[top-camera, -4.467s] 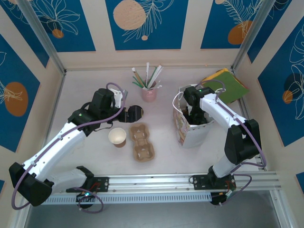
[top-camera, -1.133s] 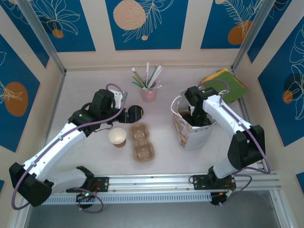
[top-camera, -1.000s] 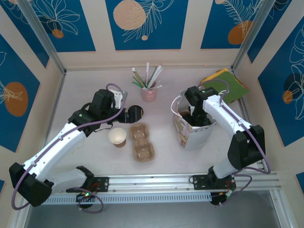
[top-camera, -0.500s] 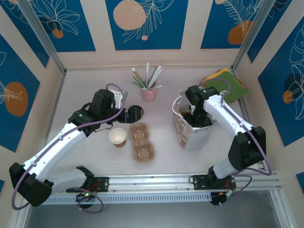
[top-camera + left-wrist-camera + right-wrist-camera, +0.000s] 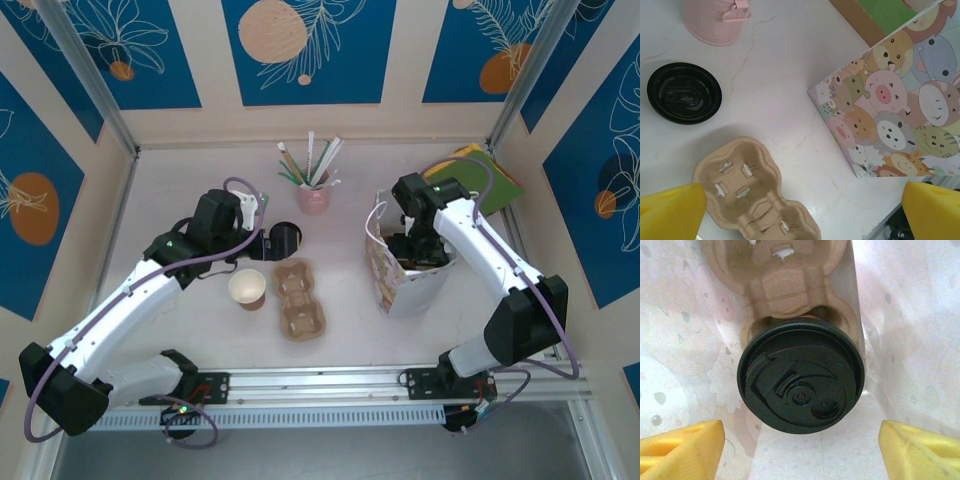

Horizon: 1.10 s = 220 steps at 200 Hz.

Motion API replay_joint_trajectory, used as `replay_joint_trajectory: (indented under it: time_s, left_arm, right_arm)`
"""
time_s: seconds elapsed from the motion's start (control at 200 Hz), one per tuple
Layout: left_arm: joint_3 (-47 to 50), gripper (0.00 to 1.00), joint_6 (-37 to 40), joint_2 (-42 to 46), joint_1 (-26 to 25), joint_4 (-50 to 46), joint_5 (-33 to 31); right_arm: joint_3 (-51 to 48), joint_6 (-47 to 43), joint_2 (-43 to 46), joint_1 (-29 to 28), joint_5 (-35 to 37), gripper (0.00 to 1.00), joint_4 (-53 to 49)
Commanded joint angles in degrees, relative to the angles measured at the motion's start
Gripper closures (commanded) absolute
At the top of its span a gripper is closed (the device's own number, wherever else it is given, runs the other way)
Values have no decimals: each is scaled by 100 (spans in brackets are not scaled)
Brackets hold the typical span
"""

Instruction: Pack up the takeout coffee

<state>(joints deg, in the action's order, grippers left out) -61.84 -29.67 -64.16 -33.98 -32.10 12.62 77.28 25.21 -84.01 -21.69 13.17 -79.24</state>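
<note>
The takeout coffee (image 5: 801, 381), a brown cup under a round black lid, stands in a slot of a cardboard tray (image 5: 785, 270) inside the cartoon-print bag (image 5: 405, 275). My right gripper (image 5: 800, 450) hangs open above it inside the bag, its yellow fingertips (image 5: 680, 450) well apart and clear of the lid. From above, the right gripper (image 5: 412, 248) is in the bag's mouth. My left gripper (image 5: 802, 212) is open over the table behind and left of a second, empty cardboard tray (image 5: 747, 190), holding nothing.
A loose black lid (image 5: 285, 240) lies by the left gripper (image 5: 264, 242). A lidless brown cup (image 5: 247, 288) stands left of the empty tray (image 5: 300, 298). A pink cup of straws (image 5: 313, 195) is at the back, and a green folder (image 5: 480, 180) at the back right.
My right arm has drawn up and a little to the right over the bag, leaving the coffee in its slot. The left arm has stayed still.
</note>
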Motion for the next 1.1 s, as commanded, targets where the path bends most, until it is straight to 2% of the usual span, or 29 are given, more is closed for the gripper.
replay_joint_trajectory:
  time_s: [0.0,0.69,0.83,1.02,1.095]
  left_arm:
    - [42,0,-47,132,34,72,-68]
    - [-224,0,-98,-122,34,-104,-295]
    - [-336,0,-100,-192,34,-163,-346]
    - [-587,0,-54,-329,32,-308,-485]
    - [-735,0,9,-398,33,-399,-578]
  right_arm:
    - [256,159,208,-47,97,20,-231]
    - [1241,370,674,-112,276,24,-364]
    - [1484,367,765,-109,335,30,-357]
    - [1928,364,935,-107,483,33,-304]
    - [2089,354,1040,-98,562,39,-242]
